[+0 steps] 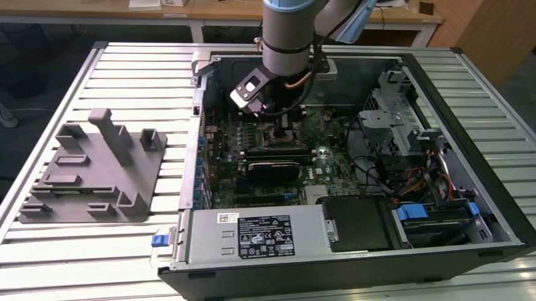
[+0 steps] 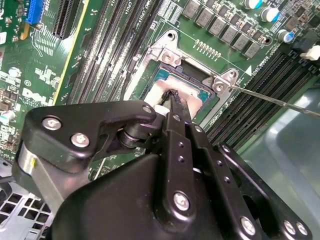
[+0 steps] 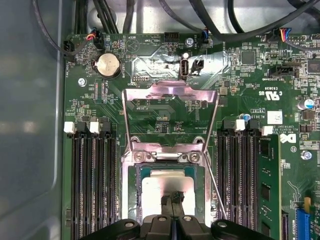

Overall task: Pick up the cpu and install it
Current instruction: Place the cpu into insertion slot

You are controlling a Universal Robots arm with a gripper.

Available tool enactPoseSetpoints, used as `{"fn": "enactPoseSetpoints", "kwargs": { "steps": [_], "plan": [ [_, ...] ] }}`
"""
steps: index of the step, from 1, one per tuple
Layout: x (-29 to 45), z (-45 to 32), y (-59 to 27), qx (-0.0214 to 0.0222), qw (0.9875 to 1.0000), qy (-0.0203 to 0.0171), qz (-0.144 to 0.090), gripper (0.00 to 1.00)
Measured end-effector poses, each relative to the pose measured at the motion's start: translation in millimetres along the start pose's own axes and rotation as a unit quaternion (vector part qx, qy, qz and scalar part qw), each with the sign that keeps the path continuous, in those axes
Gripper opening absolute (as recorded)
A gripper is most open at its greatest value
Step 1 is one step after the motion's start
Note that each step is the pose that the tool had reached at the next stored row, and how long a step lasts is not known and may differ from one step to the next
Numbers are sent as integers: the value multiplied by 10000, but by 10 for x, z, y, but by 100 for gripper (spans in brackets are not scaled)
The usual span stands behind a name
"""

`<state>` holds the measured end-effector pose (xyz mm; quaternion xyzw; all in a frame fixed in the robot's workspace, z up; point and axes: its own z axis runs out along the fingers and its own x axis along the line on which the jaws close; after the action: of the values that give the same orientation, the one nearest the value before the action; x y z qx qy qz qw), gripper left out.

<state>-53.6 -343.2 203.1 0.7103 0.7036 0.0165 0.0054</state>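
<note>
The cpu (image 3: 159,189) is a flat square chip with a silver-grey top, and it lies in the motherboard socket (image 3: 136,172). In the second wrist view the cpu (image 2: 192,92) shows pale beside the socket's metal frame (image 2: 167,52). My gripper (image 3: 173,199) is shut, its two thin black fingers pressed together with the tips on the chip's top. The tips (image 2: 173,96) hide the chip's middle. In the exterior view the gripper (image 1: 280,128) hangs straight down into the open computer case over the socket.
The socket's load plate (image 3: 170,92) stands flipped open, with its thin wire lever (image 3: 214,182) beside it. Memory slots (image 3: 92,185) flank the socket. A grey fixture tray (image 1: 92,182) lies outside the case at the exterior view's left. The power supply (image 1: 255,235) and drive cage (image 1: 393,119) line the case.
</note>
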Motion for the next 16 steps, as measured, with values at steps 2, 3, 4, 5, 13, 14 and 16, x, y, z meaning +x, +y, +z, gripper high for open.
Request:
{"fn": "enactPoseSetpoints", "kwargs": {
  "steps": [2, 3, 4, 5, 13, 14, 16],
  "plan": [
    [-1, 3, 0, 1, 10000, -2, 0, 11],
    [-1, 7, -1, 1, 10000, -2, 0, 11],
    [0, 9, -4, 1, 10000, 0, 1, 11],
    [0, 10, -5, 1, 10000, 1, 0, 11],
    [-1, 24, -13, 1, 10000, 2, 15, 11],
    [-1, 26, -13, 1, 10000, 2, 22, 11],
    [-1, 30, -14, 1, 10000, 1, 35, 11]
  ]
}}
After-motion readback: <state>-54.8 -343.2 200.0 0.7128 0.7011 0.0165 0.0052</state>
